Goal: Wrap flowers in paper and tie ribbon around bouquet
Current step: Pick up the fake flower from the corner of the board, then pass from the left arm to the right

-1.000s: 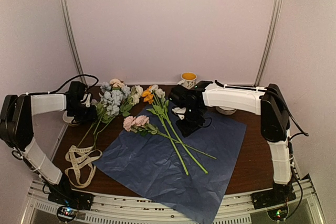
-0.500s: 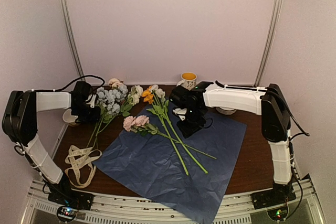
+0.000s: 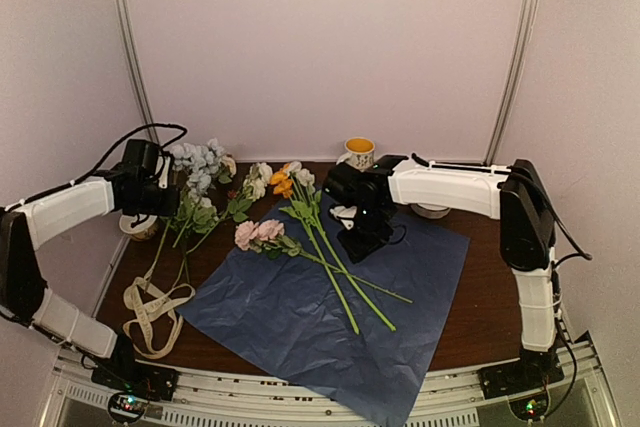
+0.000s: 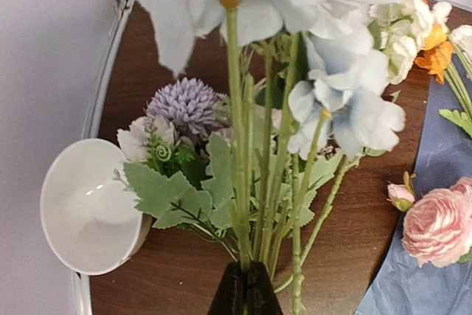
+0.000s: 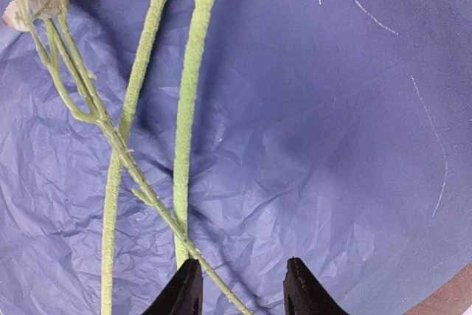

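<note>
No legible text, label or number anywhere, small dark print on the cream ribbon at the near left too small to read, marks on the mug at the far edge indistinct

A dark brown wooden worktop carries a white mug with a yellow inside, standing at 12 o'clock by the back wall. A white bowl sits upright at the 9 o'clock edge. At 2 o'clock lies a low white round object, partly hidden.
</note>
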Robot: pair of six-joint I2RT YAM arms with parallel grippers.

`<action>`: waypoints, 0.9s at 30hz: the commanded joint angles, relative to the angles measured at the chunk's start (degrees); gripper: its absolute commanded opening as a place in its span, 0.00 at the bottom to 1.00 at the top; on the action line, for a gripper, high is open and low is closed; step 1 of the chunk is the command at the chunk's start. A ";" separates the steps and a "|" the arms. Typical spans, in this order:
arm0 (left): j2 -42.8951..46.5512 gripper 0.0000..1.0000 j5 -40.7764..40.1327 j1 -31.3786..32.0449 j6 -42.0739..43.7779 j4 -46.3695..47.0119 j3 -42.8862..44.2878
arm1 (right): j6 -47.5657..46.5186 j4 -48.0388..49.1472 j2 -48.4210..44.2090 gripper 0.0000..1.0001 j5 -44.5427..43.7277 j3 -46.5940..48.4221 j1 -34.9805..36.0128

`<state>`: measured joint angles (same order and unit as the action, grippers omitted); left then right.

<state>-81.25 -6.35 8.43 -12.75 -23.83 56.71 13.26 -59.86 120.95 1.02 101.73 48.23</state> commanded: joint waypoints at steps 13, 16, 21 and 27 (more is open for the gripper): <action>29.57 0.00 4.18 9.29 1.18 17.65 -6.78 | -1.58 3.04 -8.93 0.40 -4.40 -1.35 1.17; 34.25 0.00 12.48 9.92 -4.52 26.32 -9.21 | -4.00 9.21 -14.57 0.40 -2.38 -3.07 3.27; 39.00 0.00 11.00 20.28 3.15 30.91 -6.75 | -9.63 23.35 -23.32 0.41 1.28 -5.70 8.01; 43.83 0.00 -3.40 31.34 16.45 27.16 -3.45 | -14.44 33.89 -29.69 0.49 5.71 -9.59 12.32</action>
<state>-40.36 -0.89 37.78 -4.67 -0.27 50.70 3.07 -35.09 92.99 2.81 94.61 59.33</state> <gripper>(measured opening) 0.020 0.472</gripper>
